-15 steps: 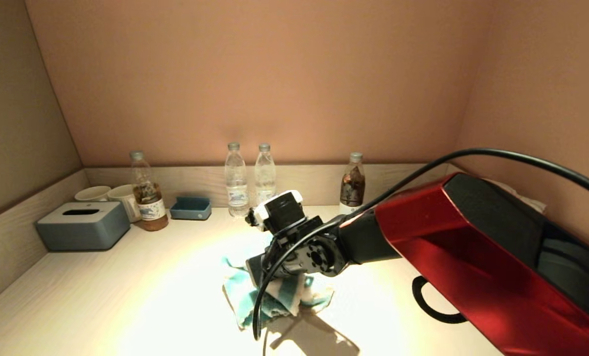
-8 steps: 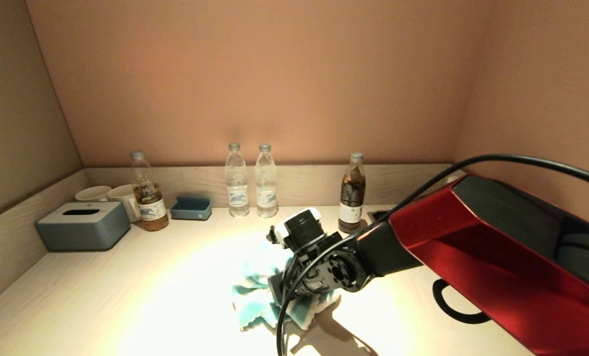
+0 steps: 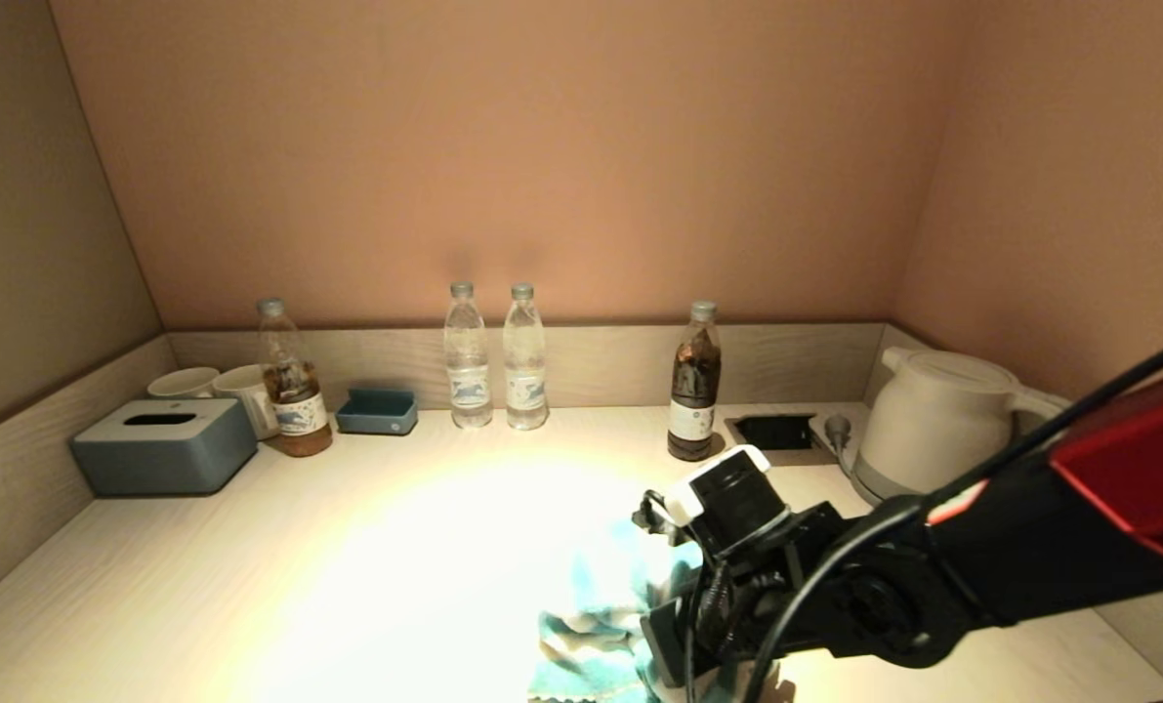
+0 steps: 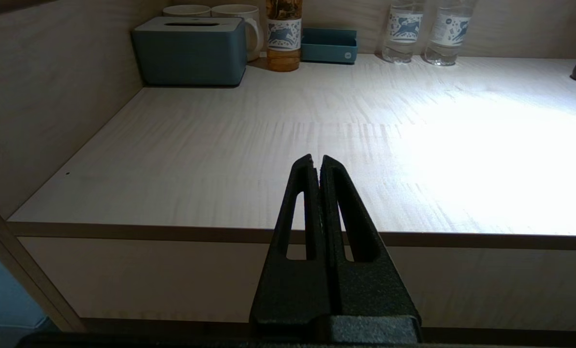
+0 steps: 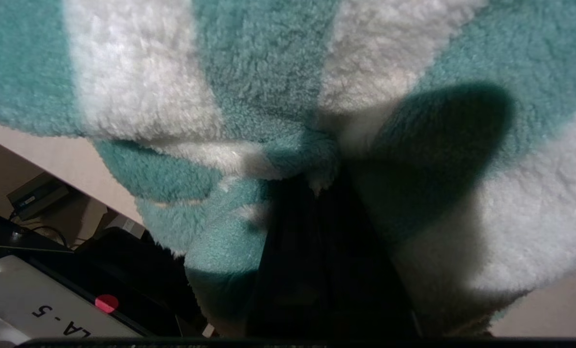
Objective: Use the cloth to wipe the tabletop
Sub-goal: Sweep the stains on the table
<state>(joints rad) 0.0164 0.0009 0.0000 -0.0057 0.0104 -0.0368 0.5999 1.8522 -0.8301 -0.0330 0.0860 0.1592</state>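
A teal and white striped cloth point(image 3: 591, 635) lies bunched on the pale wooden tabletop point(image 3: 366, 547) near the front edge, right of the middle. My right gripper point(image 3: 664, 649) presses down on it, shut on a fold of the cloth point(image 5: 278, 96), with the fingertips buried in the pile point(image 5: 317, 181). My left gripper point(image 4: 317, 162) is shut and empty, parked in front of the table's front edge on the left, out of the head view.
Along the back stand a grey tissue box point(image 3: 163, 445), two cups point(image 3: 212, 384), a tea bottle point(image 3: 291, 383), a blue tray point(image 3: 377, 411), two water bottles point(image 3: 493, 359), a dark bottle point(image 3: 694, 384), a socket panel point(image 3: 776, 432) and a white kettle point(image 3: 937, 422).
My right gripper has dragged the cloth from the table's middle toward the right and the front edge. The arm has swung away, uncovering the kettle and the socket panel.
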